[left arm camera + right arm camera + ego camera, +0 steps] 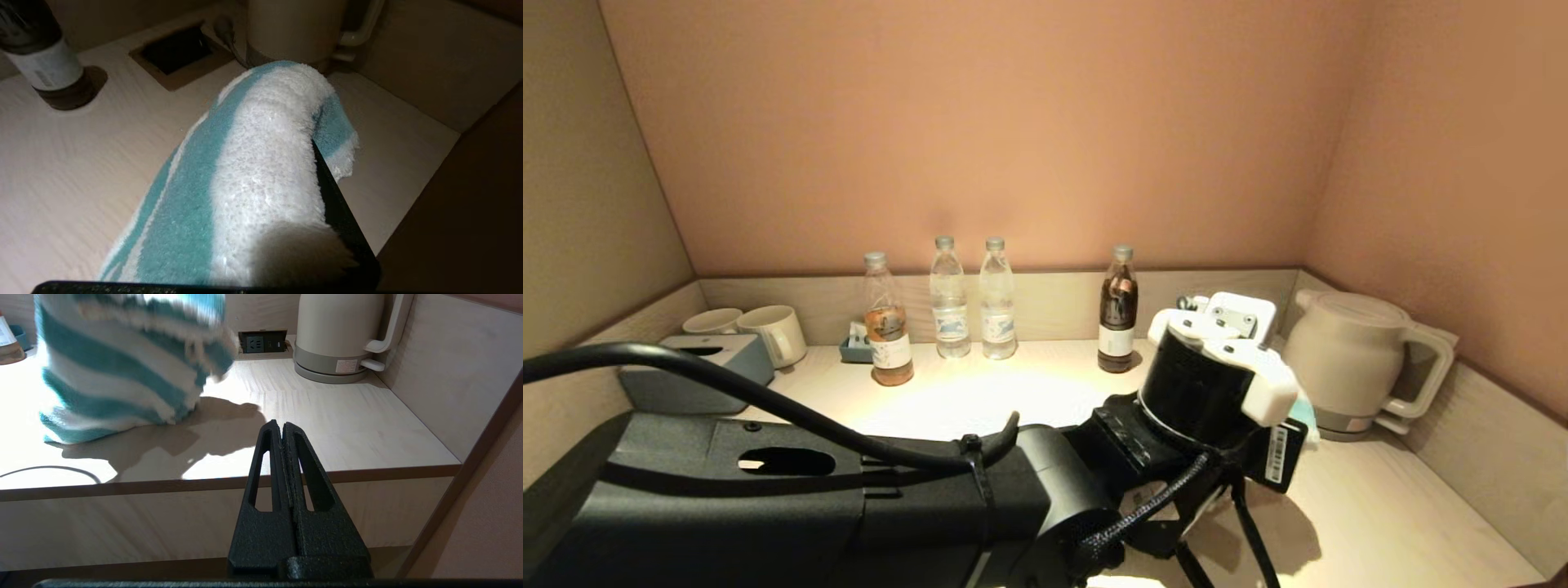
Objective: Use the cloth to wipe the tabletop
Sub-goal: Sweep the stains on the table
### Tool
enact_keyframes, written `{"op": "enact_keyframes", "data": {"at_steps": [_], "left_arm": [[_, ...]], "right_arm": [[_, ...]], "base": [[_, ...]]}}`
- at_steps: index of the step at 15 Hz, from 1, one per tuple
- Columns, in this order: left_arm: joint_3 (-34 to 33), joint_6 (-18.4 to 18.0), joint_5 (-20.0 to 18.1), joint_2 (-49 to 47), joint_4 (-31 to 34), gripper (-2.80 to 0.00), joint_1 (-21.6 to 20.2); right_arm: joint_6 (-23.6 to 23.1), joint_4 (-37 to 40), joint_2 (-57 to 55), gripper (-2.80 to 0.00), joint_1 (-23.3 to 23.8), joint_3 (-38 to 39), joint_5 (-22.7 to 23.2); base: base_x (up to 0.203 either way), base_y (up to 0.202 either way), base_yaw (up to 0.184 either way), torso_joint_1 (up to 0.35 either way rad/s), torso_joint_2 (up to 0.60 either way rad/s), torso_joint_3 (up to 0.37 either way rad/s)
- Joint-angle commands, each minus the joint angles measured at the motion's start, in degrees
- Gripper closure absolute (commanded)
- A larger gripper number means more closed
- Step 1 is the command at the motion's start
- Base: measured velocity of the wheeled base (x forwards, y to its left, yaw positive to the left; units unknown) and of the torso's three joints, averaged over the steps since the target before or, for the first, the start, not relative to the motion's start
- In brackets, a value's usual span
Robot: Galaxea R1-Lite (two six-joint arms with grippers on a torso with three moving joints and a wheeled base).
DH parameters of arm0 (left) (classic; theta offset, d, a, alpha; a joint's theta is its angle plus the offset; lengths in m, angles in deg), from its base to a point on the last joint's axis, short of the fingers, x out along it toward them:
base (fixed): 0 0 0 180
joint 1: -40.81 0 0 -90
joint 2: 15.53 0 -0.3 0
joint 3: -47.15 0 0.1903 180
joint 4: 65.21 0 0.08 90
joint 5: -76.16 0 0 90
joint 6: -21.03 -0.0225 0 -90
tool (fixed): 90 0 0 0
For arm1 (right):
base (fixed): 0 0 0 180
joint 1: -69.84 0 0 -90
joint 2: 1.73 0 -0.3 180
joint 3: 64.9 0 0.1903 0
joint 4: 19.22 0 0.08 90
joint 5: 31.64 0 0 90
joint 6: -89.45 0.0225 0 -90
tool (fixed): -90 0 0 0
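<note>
The teal and white striped cloth (245, 175) is bunched over my left gripper (286, 134), which is shut on it; one black finger (339, 212) shows along its edge. In the right wrist view the cloth (118, 375) hangs down with its lower end touching the pale wood-grain tabletop (327, 416). In the head view my left arm reaches across to the right side of the tabletop (980, 400), and only a teal sliver of cloth (1305, 411) shows beside the wrist. My right gripper (282, 424) is shut and empty, parked just off and above the counter's front edge.
A beige kettle (1347, 359) stands close behind the cloth, by the black socket recess (175, 49). A dark bottle (1118, 310) and three more bottles (949, 298) line the back rim. A grey-blue tissue box (698, 371) and two mugs (772, 331) are far left.
</note>
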Motion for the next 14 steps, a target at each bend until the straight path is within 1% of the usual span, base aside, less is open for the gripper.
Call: {"op": "enact_keyframes", "data": {"at_steps": [1,2,3,5,6,9,11,12,14], "left_arm": [[0.93,1.96,-0.14,-1.72,1.9,0.0,0.18],[1.21,2.38,-0.2,-2.07,1.85,0.0,1.02],[2.41,3.55,-0.22,-2.08,2.53,0.0,1.04],[4.48,8.46,-0.84,-0.83,5.3,0.0,1.62],[4.68,10.1,-2.23,0.15,6.16,0.0,2.25],[3.78,10.46,-2.44,-1.23,6.43,0.0,1.74],[0.25,10.32,-0.22,-3.0,6.04,0.0,-1.04],[-0.2,10.18,0.5,-3.3,5.87,0.0,-1.44],[-0.2,10.18,0.5,-3.3,5.87,0.0,-1.44]], "right_arm": [[-0.01,-0.02,-0.02,0.0,-0.01,0.0,0.02],[-0.01,-0.02,-0.02,0.0,-0.01,0.0,0.02],[-0.01,-0.02,-0.02,0.0,-0.01,0.0,0.02],[-0.01,-0.02,-0.02,0.0,-0.01,0.0,0.02],[-0.01,-0.02,-0.02,0.0,-0.01,0.0,-0.06],[-0.01,-0.02,-0.02,0.0,-0.01,0.0,-0.04],[-0.01,-0.02,-0.02,0.0,-0.01,0.0,0.02],[-0.01,-0.02,-0.02,0.0,-0.01,0.0,0.02],[-0.01,-0.02,-0.02,0.0,-0.01,0.0,0.02]], "base": [[0.0,0.0,0.0,0.0,0.0,0.0],[0.0,0.0,0.0,0.0,0.0,0.0],[0.0,0.0,0.0,0.0,0.0,0.0],[0.0,0.0,0.0,0.0,0.0,0.0],[0.0,0.0,0.0,0.0,0.0,0.0],[0.0,0.0,0.0,0.0,0.0,0.0],[0.0,0.0,0.0,0.0,0.0,0.0],[0.0,0.0,0.0,0.0,0.0,0.0],[0.0,0.0,0.0,0.0,0.0,0.0]]}}
